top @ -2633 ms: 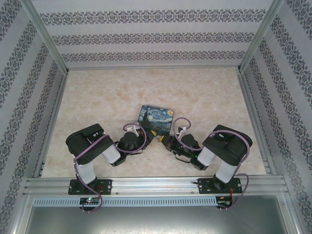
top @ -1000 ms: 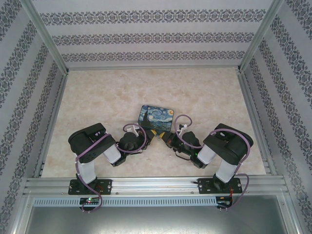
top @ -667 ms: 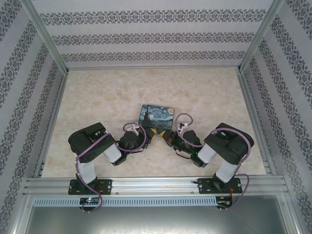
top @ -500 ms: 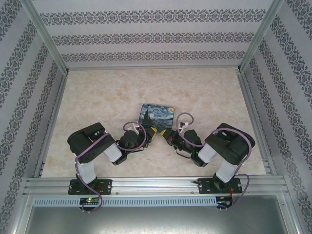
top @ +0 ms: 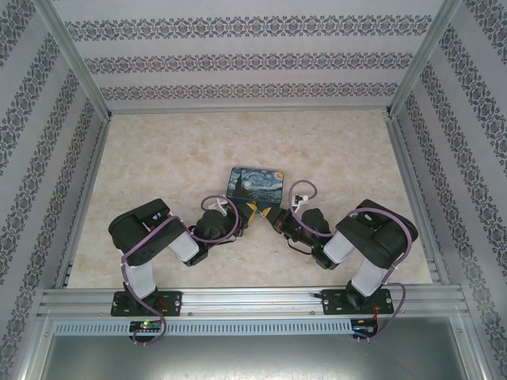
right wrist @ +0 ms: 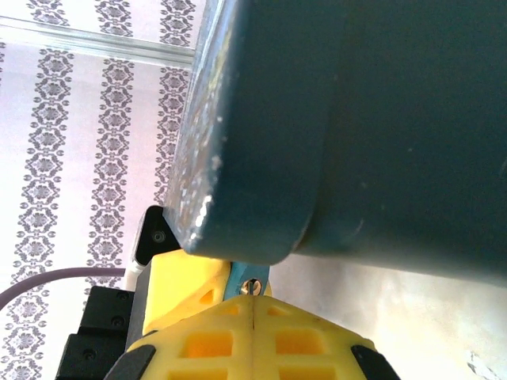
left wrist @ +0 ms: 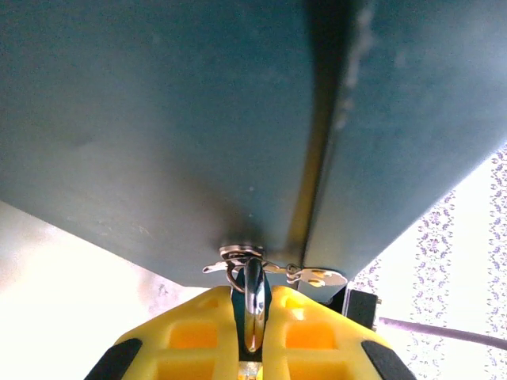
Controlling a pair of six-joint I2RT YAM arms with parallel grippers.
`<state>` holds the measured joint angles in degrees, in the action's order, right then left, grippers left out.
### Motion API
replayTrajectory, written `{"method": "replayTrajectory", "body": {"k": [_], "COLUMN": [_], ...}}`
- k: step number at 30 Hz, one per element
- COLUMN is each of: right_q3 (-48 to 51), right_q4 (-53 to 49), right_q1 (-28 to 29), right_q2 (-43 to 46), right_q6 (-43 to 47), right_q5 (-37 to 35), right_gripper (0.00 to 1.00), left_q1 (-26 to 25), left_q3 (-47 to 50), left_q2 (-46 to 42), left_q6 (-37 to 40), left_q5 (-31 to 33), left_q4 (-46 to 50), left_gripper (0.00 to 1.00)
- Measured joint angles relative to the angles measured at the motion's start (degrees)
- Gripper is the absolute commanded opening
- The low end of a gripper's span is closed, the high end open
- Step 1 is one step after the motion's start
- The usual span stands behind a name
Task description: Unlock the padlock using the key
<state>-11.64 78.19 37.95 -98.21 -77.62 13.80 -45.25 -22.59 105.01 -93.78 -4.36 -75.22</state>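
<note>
left hand (left wrist: 253, 294): pinched narrow on the padlock (left wrist: 253, 317), with yellow fingers (left wrist: 198, 336) on either side of the shiny metal
padlock: at the box's near edge, hooked through the silver hasp (left wrist: 238, 266) at the lid seam and touching it
right hand (right wrist: 252, 305): fingers pressed together on the key, nearly hidden between the tips
key: tip right under the box's bottom corner; can't tell if it touches the lock
keyhole: faces the right hand
box (top: 255, 183): night-sky print, flat on the counter (top: 158, 158), mid-counter, just beyond both hands
hands: meet nose to nose at the box's near edge, tips just beside each other
in the way, top view: both hands crowd over the lock spot
in the way, wrist views: the box's dark teal side blocks most of the field; in the right wrist view the left hand's yellow finger and black mount sit just left of the key
around: patterned walls (top: 253, 63) on three sides, aluminium rail (top: 253, 299) along the near edge, purple cables (top: 142, 253) looped over both arms
</note>
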Motion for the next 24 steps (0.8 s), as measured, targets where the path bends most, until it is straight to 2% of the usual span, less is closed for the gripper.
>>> {"method": "replayTrajectory", "body": {"k": [24], "right_q3": [-4.15], "right_q4": [-0.81], "right_q1": [-6.01], "right_q2": [-1.03], "right_q6": [-1.79], "right_q5": [8.63], "right_gripper": [0.0], "left_q1": [0.37], "left_q3": [-1.07], "left_q2": [-0.72], "left_q6": [-0.17], "left_q5": [1.86], "left_q4": [0.13], "left_gripper": [0.0]}}
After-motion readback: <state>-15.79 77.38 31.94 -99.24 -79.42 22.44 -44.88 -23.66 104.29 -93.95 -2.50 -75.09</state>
